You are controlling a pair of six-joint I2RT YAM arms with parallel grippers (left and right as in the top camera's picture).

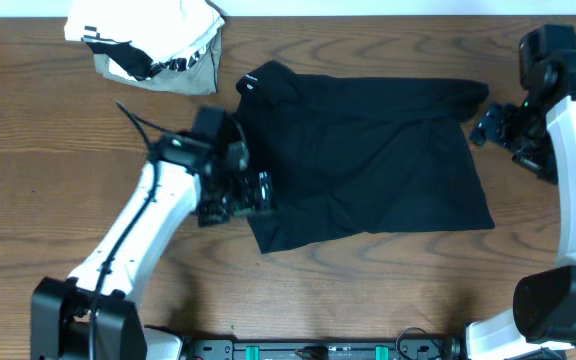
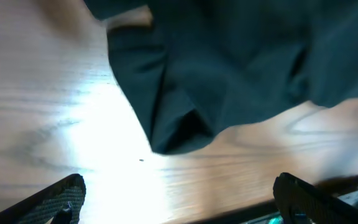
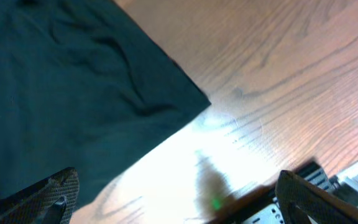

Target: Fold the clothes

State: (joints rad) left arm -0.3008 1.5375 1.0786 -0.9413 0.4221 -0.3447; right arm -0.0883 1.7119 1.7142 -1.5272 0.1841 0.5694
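The plain black soft fabric garment lies spread and somewhat rumpled across the middle of the brown wood-grain table, a sleeve end with small white marks toward the far left and its lower hem toward the near side. The left gripper moves above the table just beside the garment's near-left edge. In the left wrist view, the left gripper has its two dark fingers spread wide at the bottom corners of the picture. Only bare, brightly lit wood lies between them, and a folded corner of the garment lies a little ahead of the tips, apart from them. It holds nothing. The right gripper is near the garment's far-right corner, beside the edge of the cloth. In the right wrist view, the right gripper also has its fingers set far apart with nothing pinched between them. The garment fills the upper left of that picture, and its pointed corner ends on the wood ahead of the gap. The finger on the picture's left overlaps the cloth edge, and I cannot tell whether it touches. A white-and-grey bundle of cloth with black-and-white striped trim rests at the far-left part of the table, apart from the garment.
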